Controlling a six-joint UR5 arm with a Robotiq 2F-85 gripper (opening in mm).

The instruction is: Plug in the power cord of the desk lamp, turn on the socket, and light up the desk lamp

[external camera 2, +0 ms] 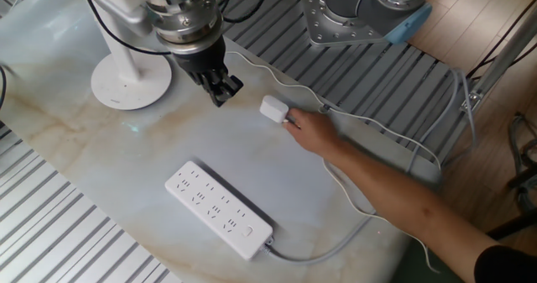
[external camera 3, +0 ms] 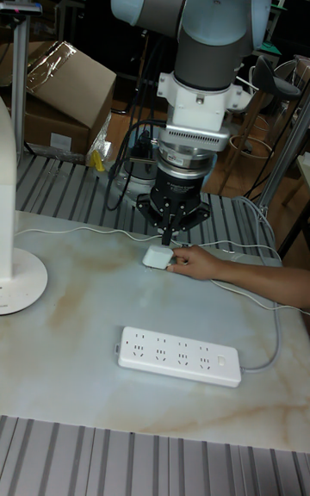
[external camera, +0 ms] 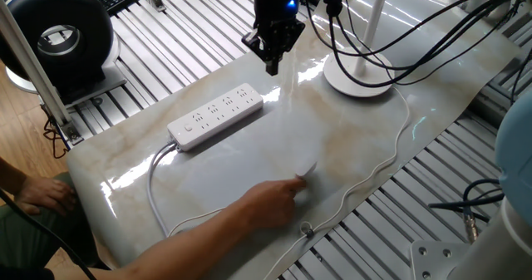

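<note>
The socket (external camera: 216,116) (external camera 2: 220,209) (external camera 3: 179,356) is a long white power strip lying flat on the marble top, with nothing plugged in. The desk lamp stands on its round base (external camera: 357,76) (external camera 2: 130,81) (external camera 3: 19,281). Its power cord (external camera: 397,143) (external camera 2: 369,123) ends in a boxy white plug (external camera 2: 273,109) (external camera 3: 158,257), which a person's hand (external camera 2: 310,132) (external camera: 274,201) holds on the table. My gripper (external camera: 271,62) (external camera 2: 221,94) (external camera 3: 172,236) hangs above the table between lamp and plug. Its fingers are shut and hold nothing.
A black round fan (external camera: 58,35) sits at the far left on the slatted frame. Black robot cables (external camera: 416,31) arc over the lamp base. The strip's thicker cable (external camera: 158,189) runs to the table edge. The person's forearm (external camera 2: 403,199) crosses the table.
</note>
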